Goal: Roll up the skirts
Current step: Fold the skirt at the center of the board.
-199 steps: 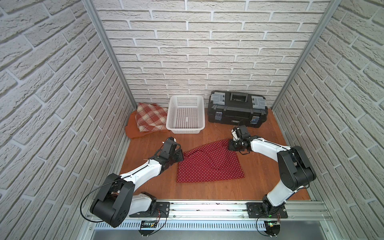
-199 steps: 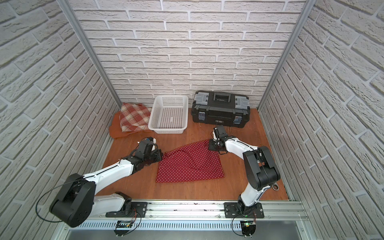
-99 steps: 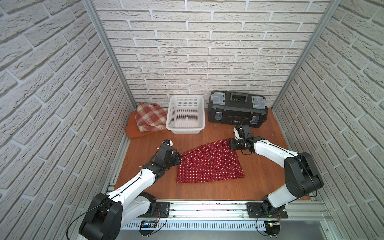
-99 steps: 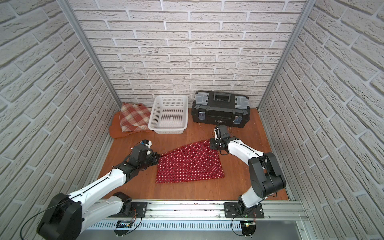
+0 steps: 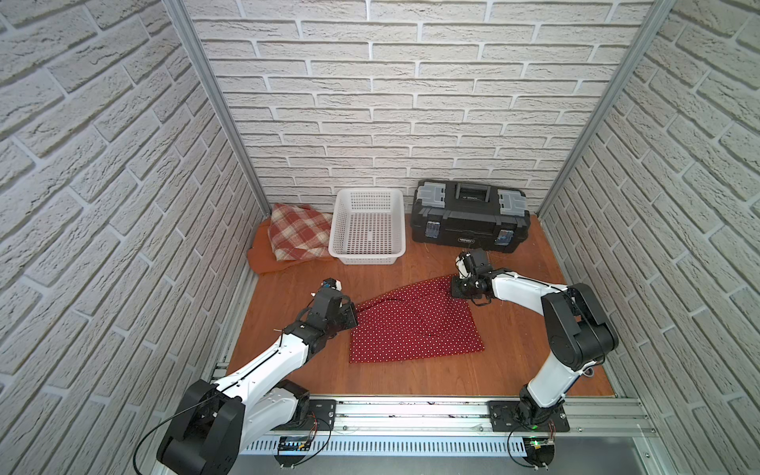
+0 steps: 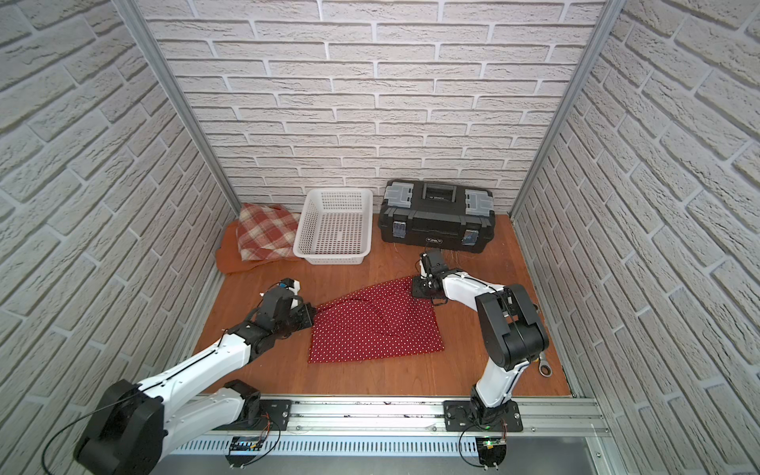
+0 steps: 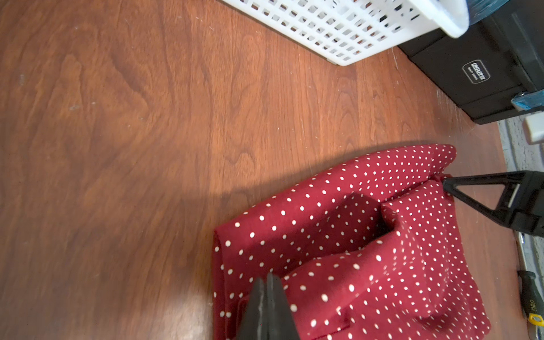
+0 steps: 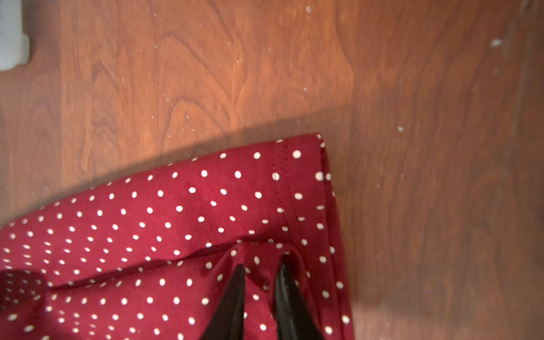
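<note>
Polka-dot skirt (image 5: 415, 325) lies spread mid-table (image 5: 411, 382), in front of the basket (image 5: 368, 192). Left jaws are pressed together on its corner, drawing the cloth to a point. Right jaws are closing on a raised fold at the opposite corner, nearest the toolbox (image 5: 469, 214). A second, opposed grip is forming, probably to tension and flatten it for rolling. Plaid skirt (image 5: 300, 236) rests on the orange skirt (image 5: 259, 261) in the back-left corner, apparently unrolled.

orange skirt (image 5: 260, 263) mostly under plaid skirt (image 5: 298, 232), wrench (image 6: 545, 369) partly behind right arm (image 6: 512, 329)
</note>
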Robot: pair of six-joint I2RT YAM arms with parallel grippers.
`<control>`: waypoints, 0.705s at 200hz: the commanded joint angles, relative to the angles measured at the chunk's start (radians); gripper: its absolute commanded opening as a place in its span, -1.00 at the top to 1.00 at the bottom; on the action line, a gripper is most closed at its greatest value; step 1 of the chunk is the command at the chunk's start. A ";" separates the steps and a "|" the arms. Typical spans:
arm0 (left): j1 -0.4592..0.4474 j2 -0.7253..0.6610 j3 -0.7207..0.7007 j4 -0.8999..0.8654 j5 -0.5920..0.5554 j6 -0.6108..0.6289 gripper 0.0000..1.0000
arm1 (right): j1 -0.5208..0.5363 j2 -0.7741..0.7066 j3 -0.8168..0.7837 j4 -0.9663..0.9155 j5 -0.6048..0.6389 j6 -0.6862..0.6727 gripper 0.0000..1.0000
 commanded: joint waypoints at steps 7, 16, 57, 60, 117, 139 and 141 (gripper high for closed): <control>0.006 -0.003 -0.017 0.007 -0.014 -0.006 1.00 | 0.007 -0.010 0.005 0.035 0.000 -0.008 0.95; 0.007 -0.006 -0.015 0.002 -0.016 -0.006 1.00 | 0.007 -0.025 0.000 0.031 0.008 -0.006 0.95; 0.008 -0.046 -0.014 -0.035 -0.035 -0.009 1.00 | 0.027 -0.160 -0.053 0.010 0.091 0.016 0.95; 0.007 -0.049 -0.016 -0.037 -0.035 -0.011 1.00 | 0.027 -0.170 -0.058 0.010 0.096 0.018 0.95; 0.008 -0.115 -0.042 -0.050 -0.059 -0.029 1.00 | 0.032 -0.287 -0.090 0.005 0.195 0.025 0.95; 0.008 -0.105 -0.044 -0.026 -0.076 -0.015 1.00 | 0.030 -0.258 -0.056 0.005 0.222 0.014 0.95; 0.008 -0.102 -0.045 -0.021 -0.077 -0.014 1.00 | 0.030 -0.254 -0.052 0.007 0.222 0.013 0.95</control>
